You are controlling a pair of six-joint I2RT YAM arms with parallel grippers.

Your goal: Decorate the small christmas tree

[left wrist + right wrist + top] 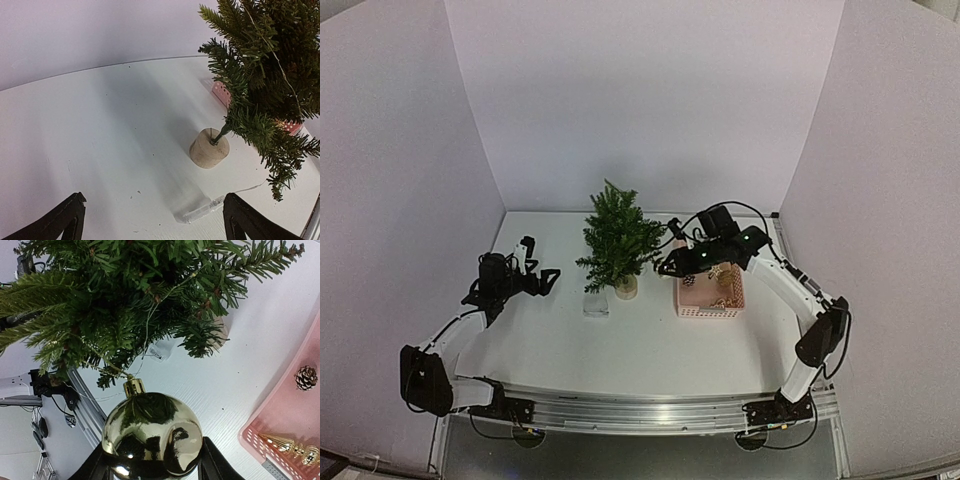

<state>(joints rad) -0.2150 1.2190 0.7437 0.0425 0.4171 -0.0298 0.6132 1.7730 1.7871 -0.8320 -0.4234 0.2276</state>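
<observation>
The small christmas tree (pixel 617 240) stands mid-table on a pale round base (pixel 626 288). My right gripper (pixel 666 268) is at its right side, shut on a shiny gold ball ornament (pixel 152 435). The ball's gold cap (pixel 133 386) points up and touches the tip of a low branch of the tree (pixel 125 300). I cannot tell whether its loop is on the branch. My left gripper (pixel 542 270) hovers left of the tree, open and holding nothing (pixel 155 227). In the left wrist view the tree (pixel 265 75) and its base (pixel 209 148) lie ahead on the right.
A pink basket (pixel 710 292) sits right of the tree, holding a pine cone (pixel 306 377) and a gold ornament (pixel 287 445). A clear plastic piece (pixel 200 205) lies on the table in front of the tree base. White walls close in the back and sides.
</observation>
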